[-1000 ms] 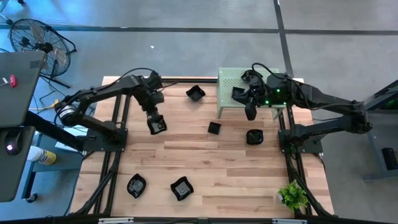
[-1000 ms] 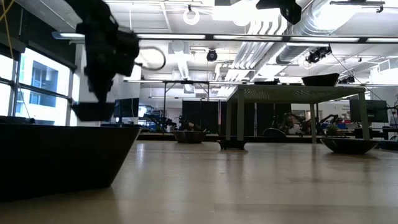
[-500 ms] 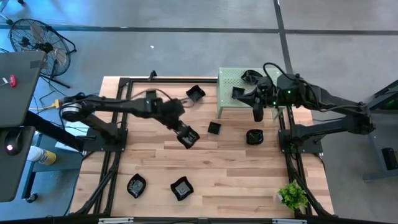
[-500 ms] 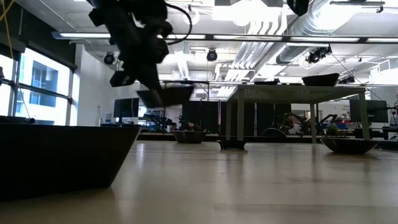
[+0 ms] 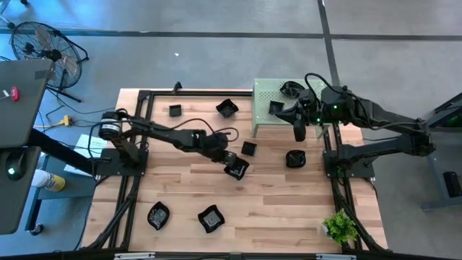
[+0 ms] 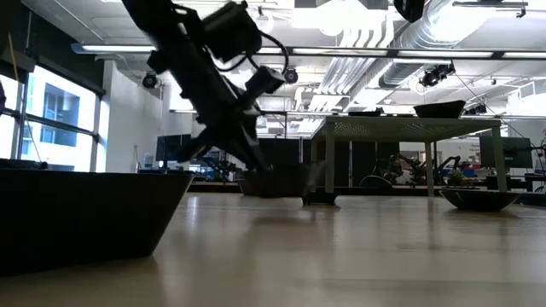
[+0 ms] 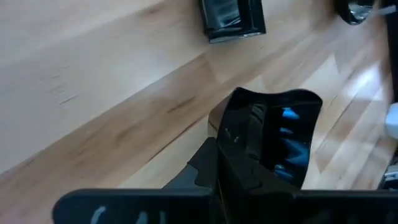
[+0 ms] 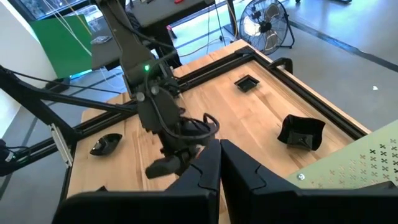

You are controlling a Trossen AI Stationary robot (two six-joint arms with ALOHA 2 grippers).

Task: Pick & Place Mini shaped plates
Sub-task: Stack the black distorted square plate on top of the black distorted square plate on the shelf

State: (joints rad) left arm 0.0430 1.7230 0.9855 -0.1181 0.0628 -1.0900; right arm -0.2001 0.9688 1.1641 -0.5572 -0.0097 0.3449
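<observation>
Left gripper [image 5: 234, 166] sets down a plate [image 7: 273, 140] mid-table.
Its fingers pinch the rim; lower level, clear of the plate [image 5: 248, 149] at 1 o'clock. Right gripper's [image 5: 299, 133] fingers press together over the stand [image 5: 263, 108].

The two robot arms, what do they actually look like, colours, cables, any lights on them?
Both arms are dark and slender, with loose black cables looped along them. The left gripper has black fingers; the right gripper shows small green lights on its wrist. A silver ring marks the left arm's elbow joint.
</observation>
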